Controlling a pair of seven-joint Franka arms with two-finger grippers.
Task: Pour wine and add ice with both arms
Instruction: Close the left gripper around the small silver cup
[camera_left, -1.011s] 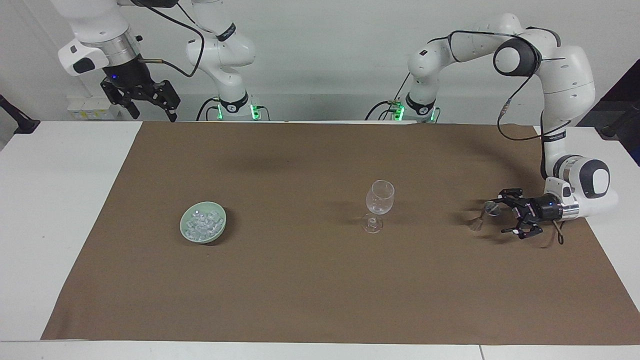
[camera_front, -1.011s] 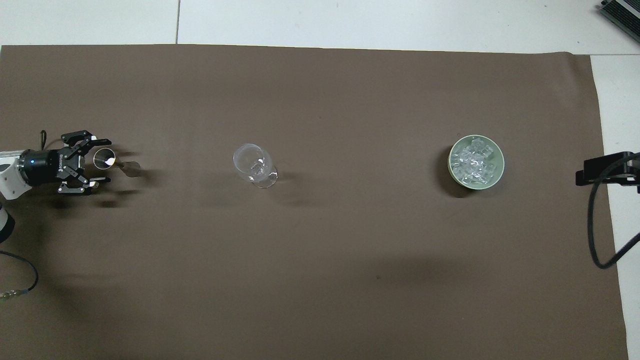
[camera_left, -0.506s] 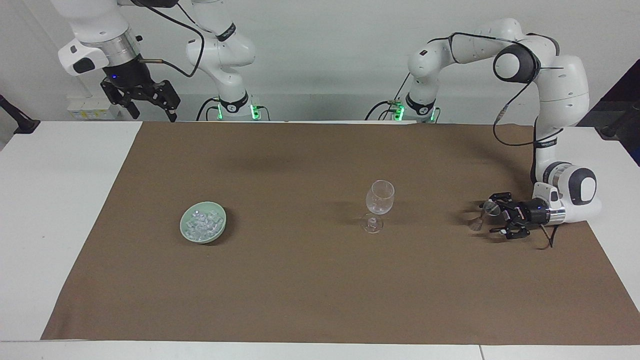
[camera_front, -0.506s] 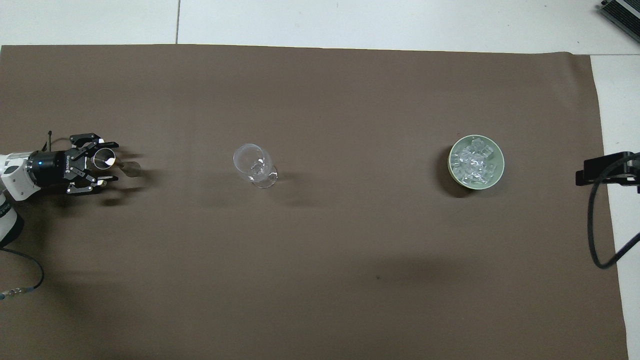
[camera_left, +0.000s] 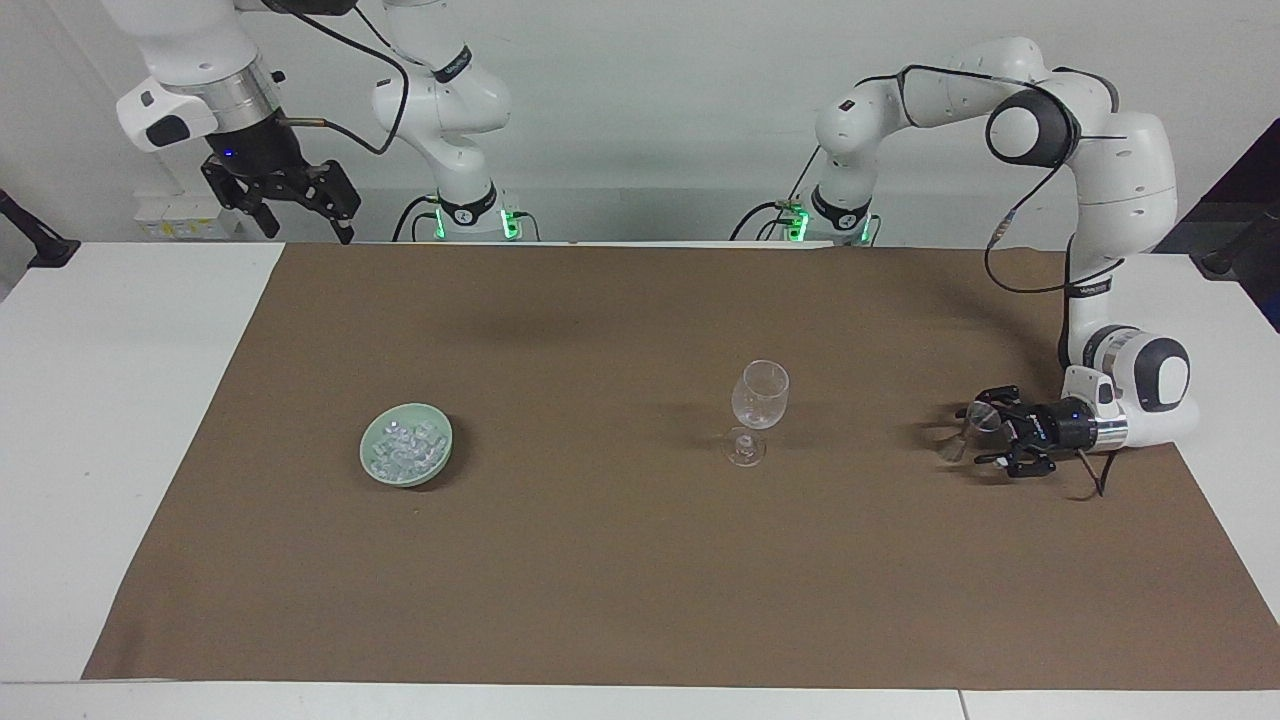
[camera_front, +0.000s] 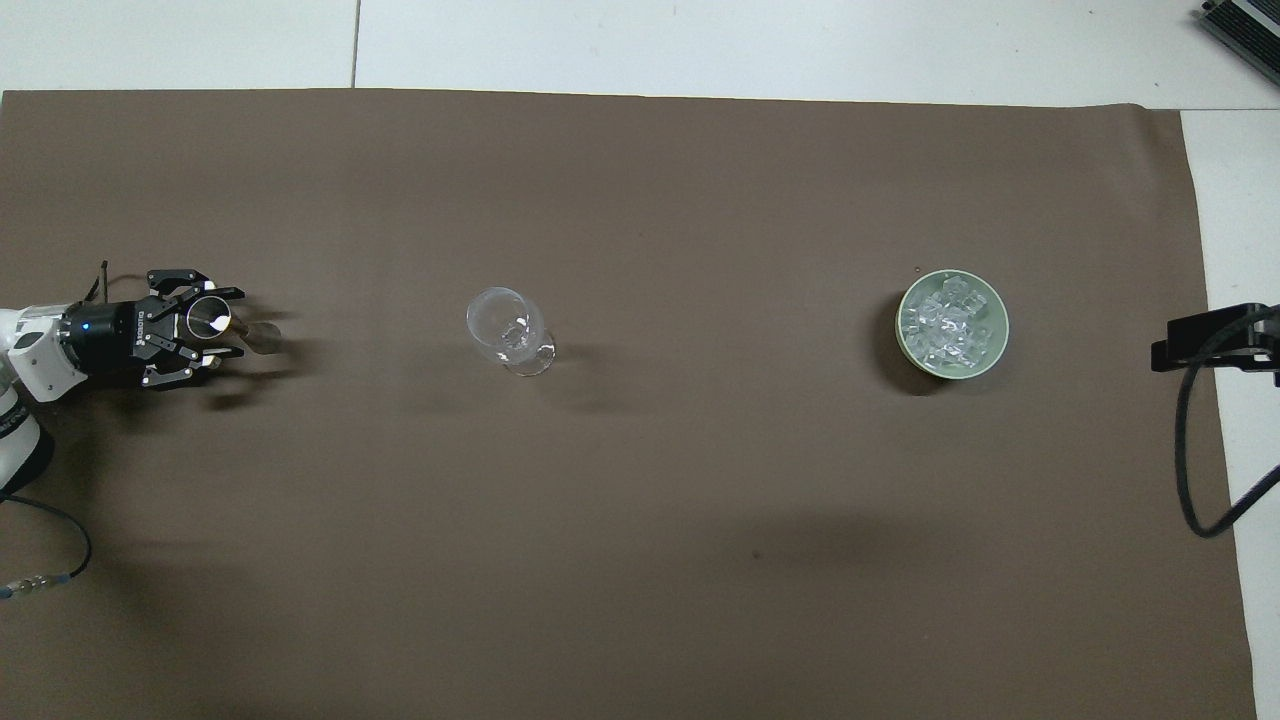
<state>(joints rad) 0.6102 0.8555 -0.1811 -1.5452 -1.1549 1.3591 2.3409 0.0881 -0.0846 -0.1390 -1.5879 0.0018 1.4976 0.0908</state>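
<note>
- Brown cloth (camera_left: 600, 560) covers most of a white tabletop (camera_left: 120, 400), with a pale wall at the robots' end.
- Only the facing view shows most of both arms, with green lights at their bases. The overhead view shows just the left arm's wrist and both grippers.
- The overhead view looks straight into the pale green dish (camera_front: 985, 352). The ice (camera_front: 948, 325) is heaped in it as clear cubes. In the facing view the ice (camera_left: 402, 447) is a whitish pile in the dish (camera_left: 436, 462).
- The dish is toward the right arm's end of the table. An upright wine glass (camera_left: 760, 395) stands near the middle, well apart from it.
- From above, the wine glass (camera_front: 505, 330) shows an open rim and looks empty.
- The left arm bends over and down, its forearm low and level above the cloth at its own end of the table.
- The left gripper (camera_left: 985, 437) points along the table toward the wine glass and sits about a small glass (camera_left: 982, 418).
- From above, the left gripper (camera_front: 222, 328) brackets the small glass's (camera_front: 208, 318) round mouth. Whether it clamps it or only surrounds it, I cannot tell.
- The right arm waits, raised high near its base. The right gripper (camera_left: 305, 225) hangs released above the cloth's edge at its own end of the table, holding nothing.
</note>
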